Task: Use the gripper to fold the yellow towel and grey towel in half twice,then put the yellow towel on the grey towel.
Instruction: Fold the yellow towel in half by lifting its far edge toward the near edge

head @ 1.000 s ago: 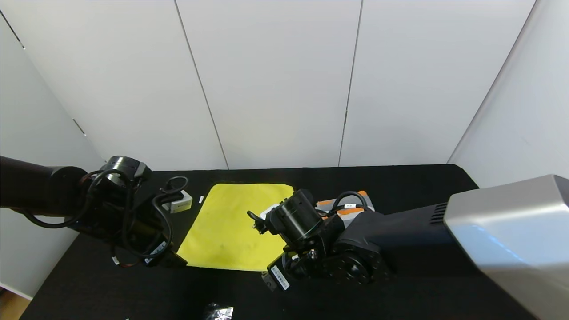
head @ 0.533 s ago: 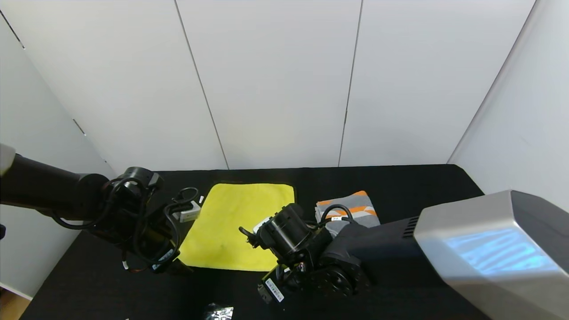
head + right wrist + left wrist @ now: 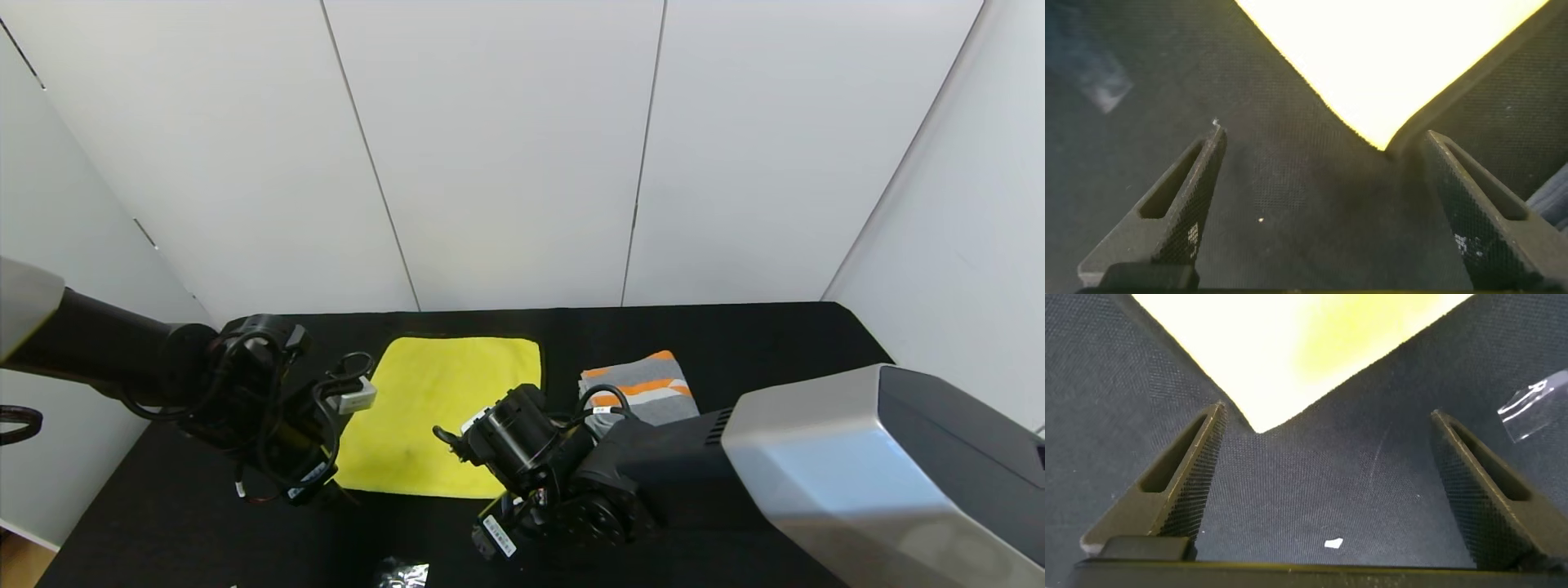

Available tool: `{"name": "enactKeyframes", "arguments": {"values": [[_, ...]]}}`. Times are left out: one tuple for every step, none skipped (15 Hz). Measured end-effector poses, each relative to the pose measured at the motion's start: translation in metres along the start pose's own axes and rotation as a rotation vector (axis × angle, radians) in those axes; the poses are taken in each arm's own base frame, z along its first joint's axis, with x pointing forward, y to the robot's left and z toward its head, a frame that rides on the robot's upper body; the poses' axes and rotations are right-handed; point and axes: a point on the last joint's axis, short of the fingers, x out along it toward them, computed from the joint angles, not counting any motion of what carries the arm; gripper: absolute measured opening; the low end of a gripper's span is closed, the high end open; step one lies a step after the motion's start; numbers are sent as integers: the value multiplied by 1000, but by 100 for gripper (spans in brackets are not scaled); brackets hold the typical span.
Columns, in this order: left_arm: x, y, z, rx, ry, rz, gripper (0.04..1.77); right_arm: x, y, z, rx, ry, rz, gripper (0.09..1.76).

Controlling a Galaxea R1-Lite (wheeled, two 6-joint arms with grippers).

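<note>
The yellow towel (image 3: 433, 408) lies spread flat on the black table. To its right rests the grey towel (image 3: 641, 388), folded, with its orange-and-white band showing. My left gripper (image 3: 1328, 412) hovers low over the cloth, open, with the yellow towel's (image 3: 1315, 335) near-left corner just beyond its fingertips. My right gripper (image 3: 1324, 132) is open too, and the yellow towel's (image 3: 1388, 57) near-right corner sits just ahead of one finger (image 3: 1470, 204). Neither gripper holds anything. In the head view both arms hide their own fingers.
The table (image 3: 735, 343) is covered in black fabric and ringed by white walls. A crumpled clear plastic scrap (image 3: 402, 573) lies near the front edge and also appears beside the left gripper as the scrap (image 3: 1533, 404). A tiny white fleck (image 3: 1333, 544) lies between the left fingers.
Both grippers have moved down, closing on the yellow towel's near corners. The grey towel is now uncovered. Both grippers stayed open.
</note>
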Motion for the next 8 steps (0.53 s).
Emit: {"name": "enactKeyframes", "arguments": {"values": [[1, 1, 1, 0, 0, 0, 172, 2, 0, 0, 0, 6, -5, 171], [2, 1, 1, -1, 1, -1, 172, 3, -1, 0, 4, 6, -16, 171], [2, 2, 1, -1, 0, 0, 172, 5, -3, 0, 5, 7, -44, 171], [3, 3, 2, -2, 0, 0, 172, 7, -5, 0, 15, 4, -70, 171], [3, 3, 2, -1, 1, -1, 172, 9, -6, -1, 29, 7, -80, 171], [4, 3, 2, -2, 1, -1, 172, 11, -6, -1, 43, 8, -84, 171], [4, 3, 2, -2, 2, -2, 172, 13, -7, -1, 55, 10, -86, 171], [5, 3, 2, -2, 3, -2, 172, 15, -9, -1, 60, 10, -89, 171]]}}
